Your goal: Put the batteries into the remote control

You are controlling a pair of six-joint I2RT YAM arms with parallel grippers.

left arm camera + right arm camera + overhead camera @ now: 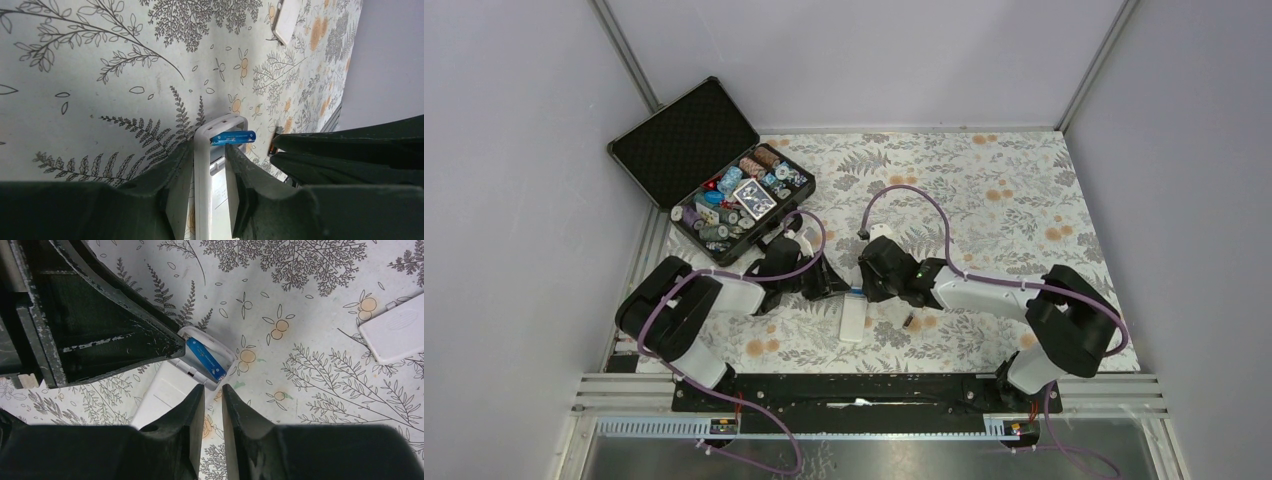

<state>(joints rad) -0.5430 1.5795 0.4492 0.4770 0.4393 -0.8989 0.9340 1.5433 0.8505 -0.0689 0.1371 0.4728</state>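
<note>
The white remote control (852, 320) lies back up between the two grippers, its battery bay open at the far end. The blue battery (206, 359) lies in that bay, and it also shows in the left wrist view (232, 137). My left gripper (209, 146) is part open astride the remote (202, 175), one finger outside its side wall and one over the bay. My right gripper (212, 386) hovers just off the remote's bay end, its fingers a narrow gap apart with nothing between them. The dark reddish battery (908, 322) lies on the mat right of the remote.
The loose white battery cover (395, 332) lies on the floral mat beyond the remote and also shows in the left wrist view (287, 17). An open black case (714, 170) with poker chips and cards stands at the back left. The two grippers (829, 283) (876, 283) are close together.
</note>
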